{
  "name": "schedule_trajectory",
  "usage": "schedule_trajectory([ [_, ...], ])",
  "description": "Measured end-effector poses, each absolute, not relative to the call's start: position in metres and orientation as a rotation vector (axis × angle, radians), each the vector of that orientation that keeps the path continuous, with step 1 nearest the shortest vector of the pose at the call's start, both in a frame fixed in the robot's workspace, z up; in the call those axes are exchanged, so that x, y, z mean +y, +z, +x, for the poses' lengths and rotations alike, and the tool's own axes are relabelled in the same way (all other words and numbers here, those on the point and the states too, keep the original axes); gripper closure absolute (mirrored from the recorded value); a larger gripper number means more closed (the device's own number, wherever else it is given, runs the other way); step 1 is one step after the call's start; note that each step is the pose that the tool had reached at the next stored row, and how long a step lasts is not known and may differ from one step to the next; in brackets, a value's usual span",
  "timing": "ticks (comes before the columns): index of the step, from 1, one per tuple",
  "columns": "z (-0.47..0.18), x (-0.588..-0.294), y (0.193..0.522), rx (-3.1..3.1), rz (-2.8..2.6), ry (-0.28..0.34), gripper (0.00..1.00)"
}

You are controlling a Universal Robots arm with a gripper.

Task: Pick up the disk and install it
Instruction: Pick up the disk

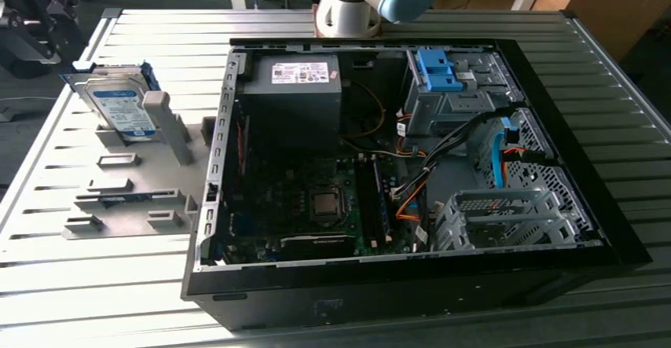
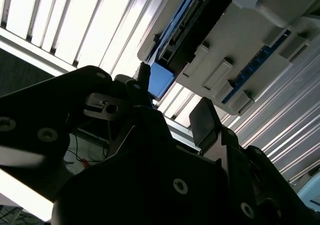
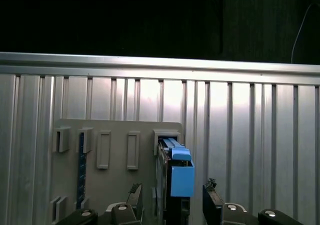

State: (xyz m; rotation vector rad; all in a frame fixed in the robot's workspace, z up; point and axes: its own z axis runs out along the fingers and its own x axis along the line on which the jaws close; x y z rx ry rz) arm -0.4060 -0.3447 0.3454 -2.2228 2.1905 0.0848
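Slatted metal table [image 1: 618,89] in the exterior view: the disk [image 1: 118,104] stands upright in a grey rack [image 1: 137,171], upper left. First wrist view: the gripper [image 3: 173,195], spread, straddles it without contact (pickup stage, I'd judge). Second wrist view: same gap; gripping calls for a centred squeeze.

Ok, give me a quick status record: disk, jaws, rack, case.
disk: upright in the rack, not yet picked up
jaws: open, one on each side of the disk in the first wrist view, not closed on it
rack: grey, at the exterior view's left of the case
case: lying on its side, open
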Motion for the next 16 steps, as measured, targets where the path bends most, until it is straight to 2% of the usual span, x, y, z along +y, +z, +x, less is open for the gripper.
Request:
schedule_trajectory([
  [16,-0.412,-0.339,0.32,2.184,-2.217,0.07,0.41],
])
